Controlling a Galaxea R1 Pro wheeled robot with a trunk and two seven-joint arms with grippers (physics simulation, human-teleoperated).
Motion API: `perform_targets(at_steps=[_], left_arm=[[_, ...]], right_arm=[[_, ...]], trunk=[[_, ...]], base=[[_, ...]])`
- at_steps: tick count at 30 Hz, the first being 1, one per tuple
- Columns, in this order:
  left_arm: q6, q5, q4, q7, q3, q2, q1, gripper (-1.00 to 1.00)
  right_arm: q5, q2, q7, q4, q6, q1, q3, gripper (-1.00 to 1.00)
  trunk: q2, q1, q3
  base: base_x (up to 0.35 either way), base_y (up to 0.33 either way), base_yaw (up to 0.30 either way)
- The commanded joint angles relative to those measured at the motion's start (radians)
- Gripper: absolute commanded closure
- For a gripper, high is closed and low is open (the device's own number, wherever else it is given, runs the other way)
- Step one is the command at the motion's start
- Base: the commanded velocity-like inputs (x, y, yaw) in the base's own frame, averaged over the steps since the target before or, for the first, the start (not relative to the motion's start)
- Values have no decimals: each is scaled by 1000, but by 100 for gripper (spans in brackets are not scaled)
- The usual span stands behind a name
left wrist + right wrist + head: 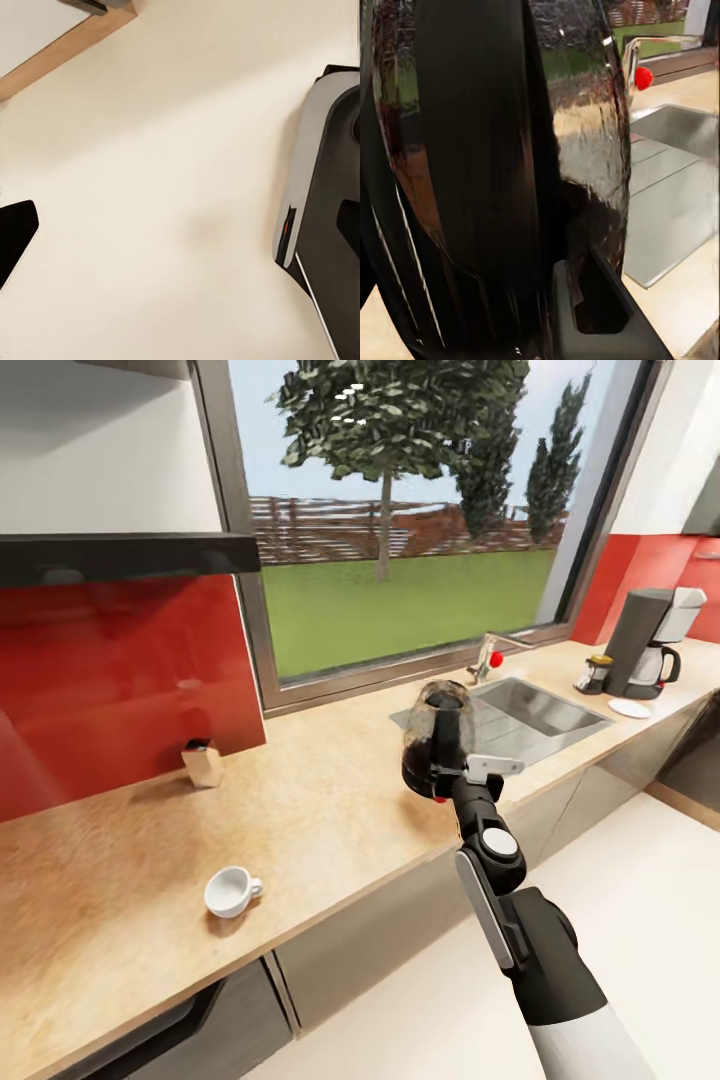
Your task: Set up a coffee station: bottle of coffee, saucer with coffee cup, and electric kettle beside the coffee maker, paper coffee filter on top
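Above countertop (330, 800) near sink (530, 710), right gripper (447, 758) clamps electric kettle (440, 735); left gripper is open and empty

electric kettle (432, 745): dark glass, black handle (small red spot low down, probably its switch)
countertop (300, 810): beige wood grain
coffee cup (231, 890): white
coffee maker (655, 643): grey, silver
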Motion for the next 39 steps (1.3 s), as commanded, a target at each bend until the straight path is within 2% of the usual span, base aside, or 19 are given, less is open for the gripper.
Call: perform_targets(at_steps=[1,39], left_arm=[[-4,-11,1,3,7,0,-1,-100],[-4,-9,1,3,7,0,0,-100]], right_arm=[[-6,0,-9,-1,3,-1,2,100],[-4,0,-9,0,3,-1,-2,100]], trunk=[[-2,1,-2],[-2,1,-2]], base=[[0,0,-275],[0,0,-276]])
